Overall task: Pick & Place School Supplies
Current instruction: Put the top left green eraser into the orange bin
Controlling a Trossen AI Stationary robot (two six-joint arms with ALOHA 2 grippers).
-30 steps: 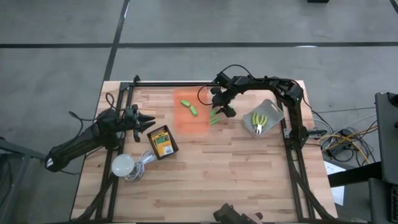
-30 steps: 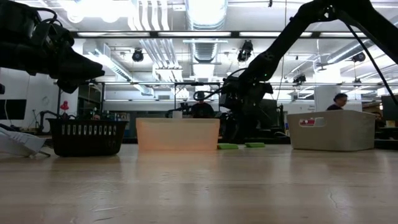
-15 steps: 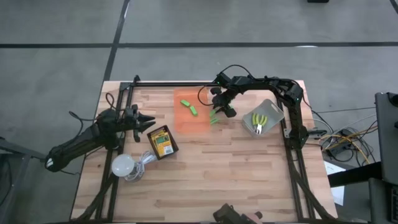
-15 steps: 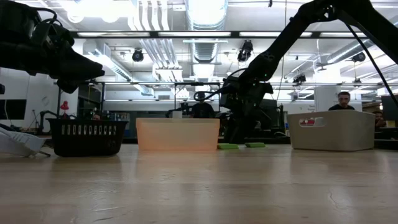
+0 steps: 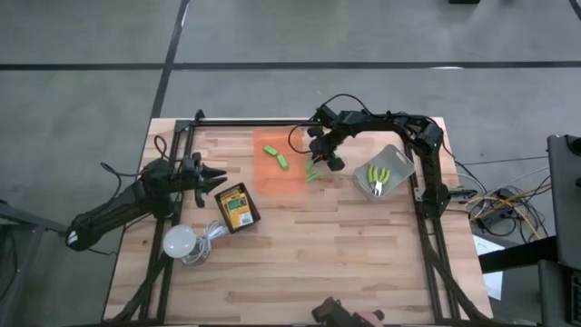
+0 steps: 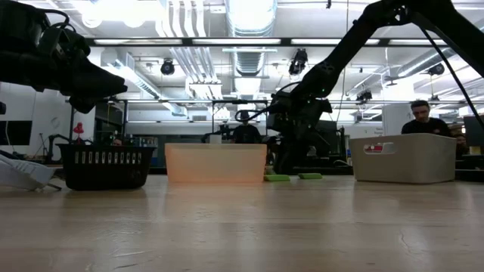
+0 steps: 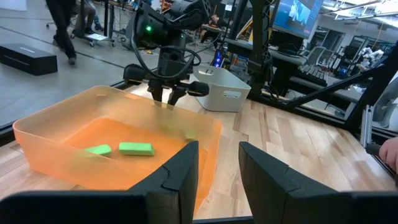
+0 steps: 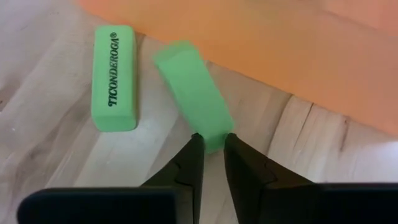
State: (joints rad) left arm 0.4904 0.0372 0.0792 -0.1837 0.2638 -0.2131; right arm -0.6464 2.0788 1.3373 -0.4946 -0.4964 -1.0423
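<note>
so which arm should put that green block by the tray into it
Right. The right gripper is already closed on the green block just outside the orange tray. The left gripper hovers near the crayon box, holding nothing.

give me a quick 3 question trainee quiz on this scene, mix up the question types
1. True or false: the right gripper is shut on the end of a green eraser lying on the table beside the orange tray.
2. Multiple choice: where are the yellow-handled tools?
A. in the orange tray
B. in the grey bin
C. beside the crayon box
3. Fill in: inside the orange tray the left wrist view shows ___ green erasers.

Key:
1. True. A second eraser, printed TICONDEROGA, lies free next to it.
2. B
3. two. The left gripper waits near the table's left edge.
</note>
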